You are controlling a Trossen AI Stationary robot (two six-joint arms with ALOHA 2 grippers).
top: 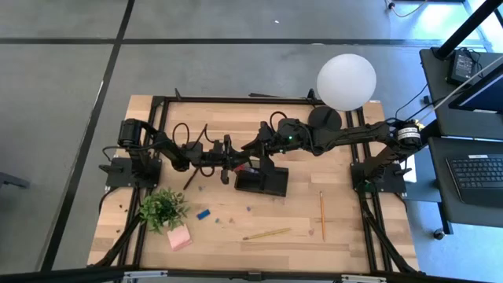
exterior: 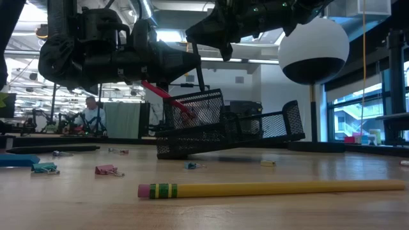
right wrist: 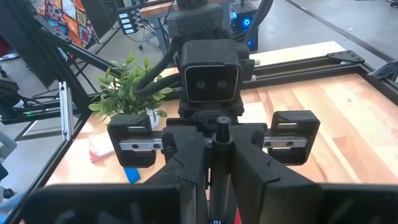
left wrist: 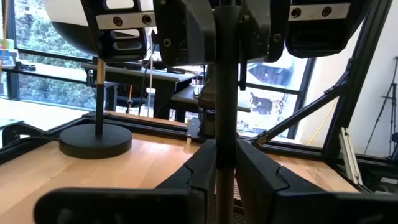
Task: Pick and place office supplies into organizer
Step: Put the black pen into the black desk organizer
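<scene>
A dark pen (left wrist: 225,112) stands nearly upright over the left end of the black mesh organizer (top: 263,182). Both grippers are shut on it. My left gripper (top: 233,161) comes from the table's left and is the lower one. My right gripper (top: 257,149) comes from the right and is higher. In the low view the pen (exterior: 200,70) runs down to the organizer's rim (exterior: 192,99); its lower end is hidden. The red-handled scissors (exterior: 165,94) lean out of the organizer's left end. My left gripper pinches the pen's lower part (left wrist: 222,163) between its two fingers. The fingers come about level from the table's left and lie across the pen. The pen stands upright in the hold. My right gripper pinches the pen's upper part (right wrist: 217,142) between its two fingers, just below the top end (right wrist: 219,122). The fingers come from the table's right, slanting slightly down, and lie across the pen.
Near the front lie two yellow pencils (top: 267,233) (top: 321,214), a pink pad (top: 179,238), a blue eraser (top: 203,213) and small clips (exterior: 107,170). A green plant (top: 163,208) stands front left. A lamp with a white globe (top: 346,81) and a round base (top: 324,119) stands behind the organizer.
</scene>
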